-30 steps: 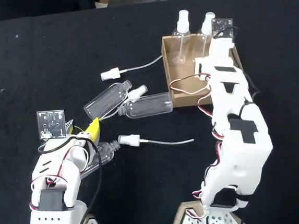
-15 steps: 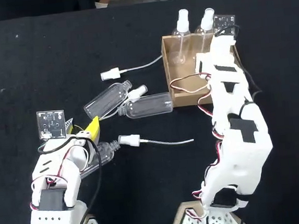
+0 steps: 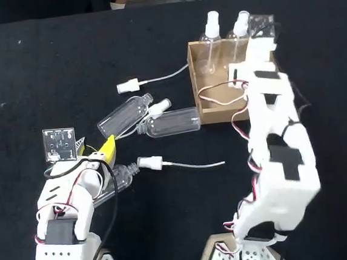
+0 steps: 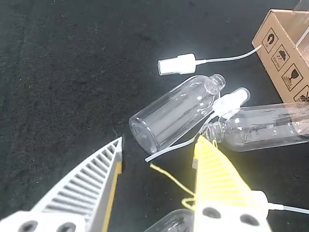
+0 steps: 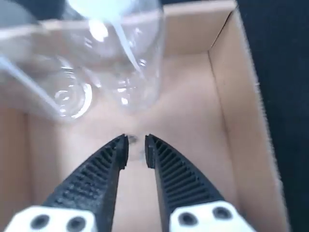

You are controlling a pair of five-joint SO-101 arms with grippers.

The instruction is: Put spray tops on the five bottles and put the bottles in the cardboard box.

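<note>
Two bottles with spray tops point(image 3: 212, 38) point(image 3: 238, 32) stand at the back of the cardboard box point(image 3: 194, 85). My right gripper point(image 5: 136, 141) hangs over the box floor point(image 5: 193, 121) just short of the nearer bottle point(image 5: 125, 63), its fingers a narrow gap apart and holding nothing. Two capless bottles point(image 3: 125, 115) point(image 3: 173, 122) lie on the table left of the box, with a loose spray top point(image 3: 159, 106) between them. My left gripper point(image 4: 157, 147) is open near them, above a third lying bottle point(image 3: 118, 177). Two more spray tops point(image 3: 128, 85) point(image 3: 150, 163) lie loose with their tubes.
The table is covered in black cloth point(image 3: 46, 68). The right arm point(image 3: 270, 127) stretches over the box's right side. Thin white tubes point(image 3: 195, 164) trail across the middle of the table.
The right arm has shifted slightly up and away over the box. The left arm and the loose bottles have stayed put.
</note>
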